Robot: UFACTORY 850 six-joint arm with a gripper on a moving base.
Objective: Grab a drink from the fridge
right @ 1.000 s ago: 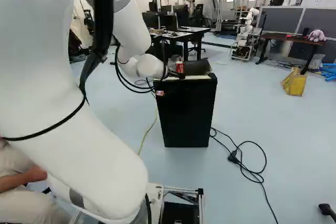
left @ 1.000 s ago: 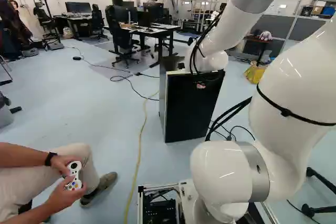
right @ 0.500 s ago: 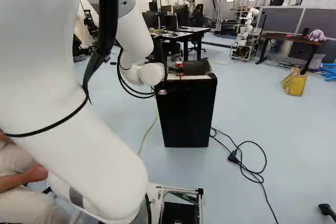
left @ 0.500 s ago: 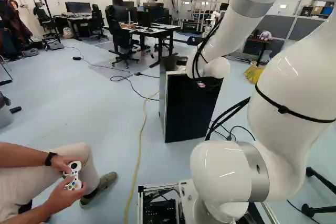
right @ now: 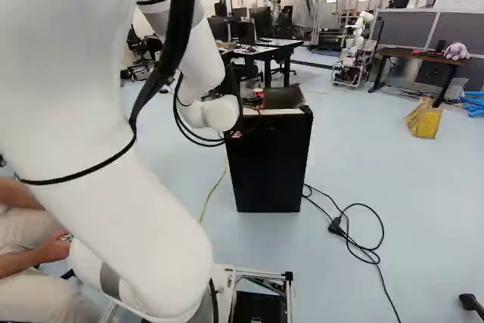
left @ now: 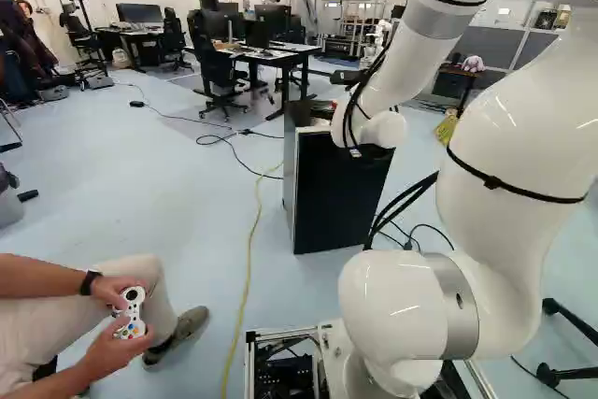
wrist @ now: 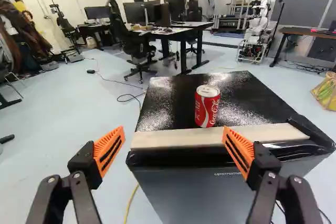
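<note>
The mini fridge (wrist: 194, 192) stands ahead of the hand (wrist: 174, 132), whose fingers (wrist: 109, 150) are spread wide open. The hand should shift sideways to centre on the red soda can (wrist: 207, 107), which stands upright on the fridge's top, then clear the front edge (wrist: 178, 137), advance level and close softly. The fridge looks shut, its contents hidden; the can's drink is unseen too.
</note>
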